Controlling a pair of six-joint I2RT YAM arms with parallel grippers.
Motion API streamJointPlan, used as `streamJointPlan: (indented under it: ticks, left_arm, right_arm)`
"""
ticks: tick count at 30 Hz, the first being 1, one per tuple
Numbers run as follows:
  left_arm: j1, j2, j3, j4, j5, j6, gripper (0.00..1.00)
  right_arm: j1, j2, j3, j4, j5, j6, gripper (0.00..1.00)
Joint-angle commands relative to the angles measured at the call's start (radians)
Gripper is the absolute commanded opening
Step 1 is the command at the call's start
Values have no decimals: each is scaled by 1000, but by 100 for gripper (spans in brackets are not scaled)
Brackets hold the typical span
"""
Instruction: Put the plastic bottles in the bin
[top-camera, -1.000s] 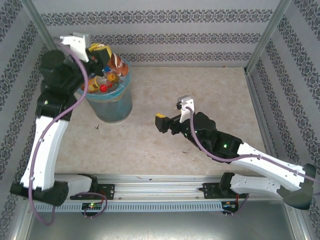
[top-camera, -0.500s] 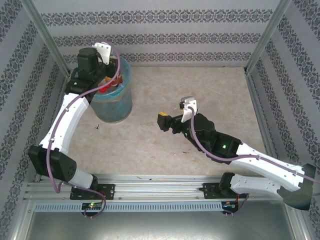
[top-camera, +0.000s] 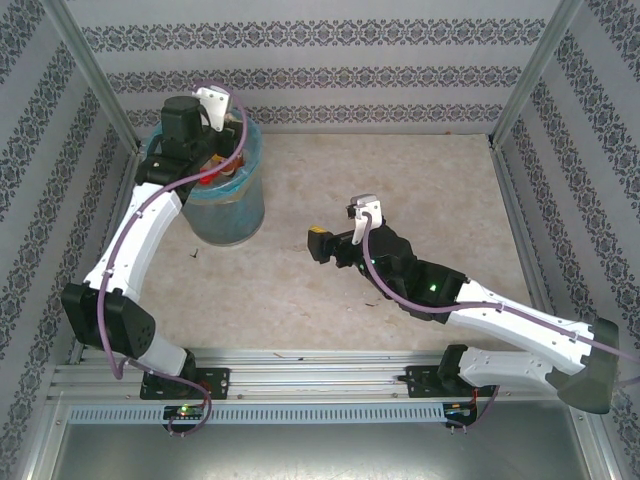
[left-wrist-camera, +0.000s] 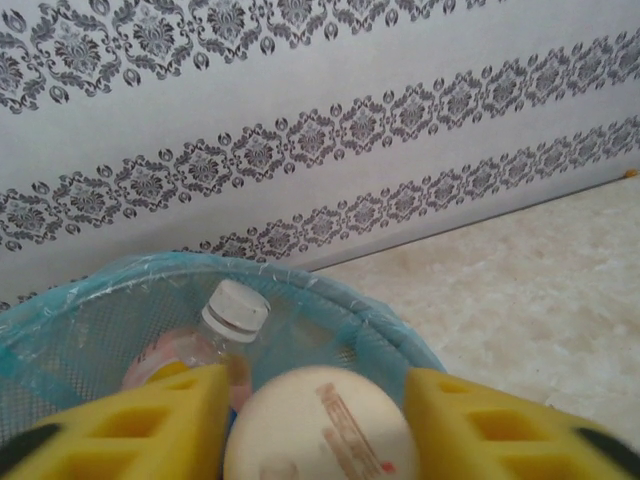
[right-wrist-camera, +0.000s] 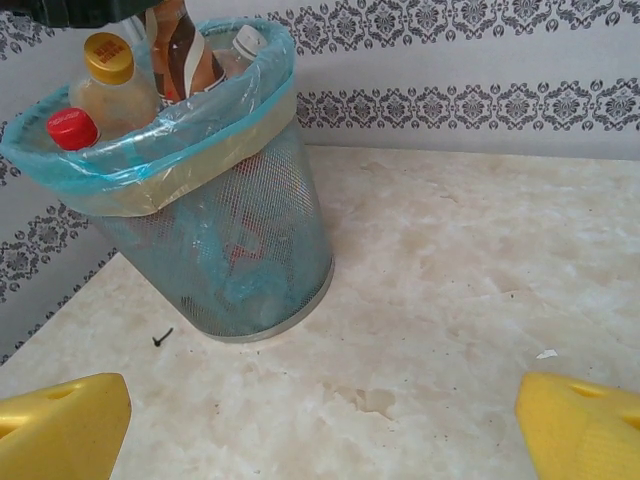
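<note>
The bin (top-camera: 228, 205) stands at the table's far left, a mesh bucket lined with a light-blue bag (right-wrist-camera: 150, 150). Several plastic bottles stick out of it: a red cap (right-wrist-camera: 72, 128), a yellow cap (right-wrist-camera: 108, 58), a brown-labelled bottle (right-wrist-camera: 185, 55) and a white-capped one (left-wrist-camera: 235, 310). My left arm (top-camera: 185, 125) reaches over the bin's rim. My left gripper (left-wrist-camera: 315, 400) is open above the bin, and the blurred cream end of a bottle (left-wrist-camera: 320, 430) shows between its yellow fingers (left-wrist-camera: 140, 425). My right gripper (top-camera: 322, 244) is open and holds nothing, high over mid-table, facing the bin.
A small dark screw (right-wrist-camera: 162, 338) lies on the marble tabletop (top-camera: 400, 180) just in front of the bin. Patterned walls close in the back and both sides. A metal post (top-camera: 525, 70) stands at the far right corner.
My left arm came down over the bin's mouth, carrying a bottle, and its jaws have spread. My right gripper drifted slightly left.
</note>
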Motion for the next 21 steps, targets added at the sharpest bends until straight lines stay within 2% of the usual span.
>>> streamJointPlan:
  ticks: [1, 6, 12, 17, 21]
  left_arm:
    - [-7, -6, 30, -13, 41, -23, 56]
    - [-6, -55, 103, 10, 111, -91, 57]
    - [-6, -59, 100, -1, 136, -112, 43]
    - [-6, -69, 34, -27, 143, -124, 34]
    - [-11, -119, -60, -13, 191, -143, 33]
  right_arm:
    - [-8, 1, 35, 0, -9, 25, 98]
    - [-8, 2, 46, -10, -11, 28, 98]
    - [-8, -5, 43, -6, -9, 41, 98]
    - [-8, -6, 31, -18, -9, 60, 98]
    - [-8, -8, 15, -19, -8, 84, 98]
